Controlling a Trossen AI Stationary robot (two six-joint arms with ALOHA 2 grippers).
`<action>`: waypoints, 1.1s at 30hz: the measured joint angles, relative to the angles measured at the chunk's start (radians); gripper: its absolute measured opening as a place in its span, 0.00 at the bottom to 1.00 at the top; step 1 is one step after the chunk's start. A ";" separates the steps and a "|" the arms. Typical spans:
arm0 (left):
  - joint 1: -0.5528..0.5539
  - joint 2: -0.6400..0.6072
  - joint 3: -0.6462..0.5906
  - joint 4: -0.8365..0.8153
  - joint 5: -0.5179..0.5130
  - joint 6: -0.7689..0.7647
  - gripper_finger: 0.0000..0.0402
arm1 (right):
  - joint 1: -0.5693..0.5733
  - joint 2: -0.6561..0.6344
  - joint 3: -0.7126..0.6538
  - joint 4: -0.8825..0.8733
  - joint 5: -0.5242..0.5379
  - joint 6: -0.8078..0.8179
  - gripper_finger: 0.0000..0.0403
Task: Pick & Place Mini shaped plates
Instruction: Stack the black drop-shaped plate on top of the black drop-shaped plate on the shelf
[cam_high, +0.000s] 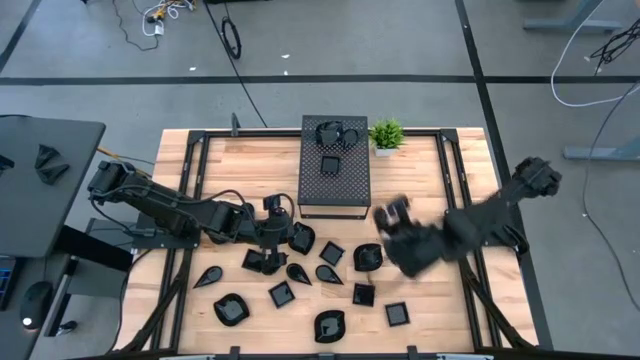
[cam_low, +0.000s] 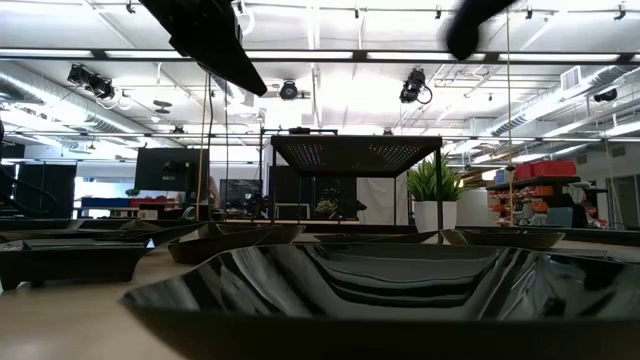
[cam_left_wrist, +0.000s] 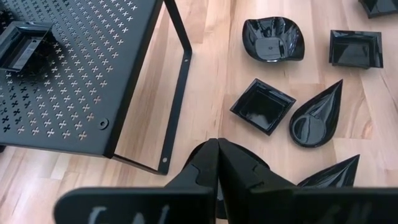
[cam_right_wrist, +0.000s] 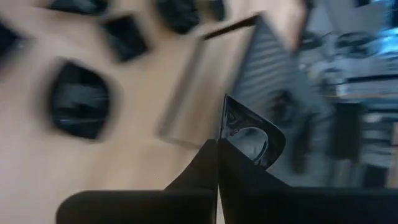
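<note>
We're early on w/ this job, by our read. The desk (cam_high: 455, 310) carries a big perforated box (cam_high: 335, 195) at its back-centre, and only three plates (cam_high: 330, 164) sit on top of it so far; a small plant (cam_high: 386, 134) stands just beside the box. Approx a dozen mini plates (cam_high: 300, 280) lie spread on the wood in front, so most of the work is left. Our right hand (cam_right_wrist: 219, 146) is pressed together, pinching a teardrop plate (cam_right_wrist: 252, 138) and up off the desk near the box. Left hand (cam_left_wrist: 217, 144) is shut too, empty, hovering over the plates left of the box.
</note>
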 joint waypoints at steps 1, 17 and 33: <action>0.000 0.000 0.000 0.000 0.000 -0.007 0.03 | -0.062 0.000 0.012 0.030 0.000 -0.096 0.00; 0.000 0.000 0.000 0.003 -0.017 -0.040 0.03 | -0.879 0.045 -0.120 0.630 -0.459 -0.890 0.00; 0.000 0.000 0.000 0.034 -0.045 -0.045 0.03 | -1.005 0.143 -0.187 0.685 -0.477 -1.021 0.01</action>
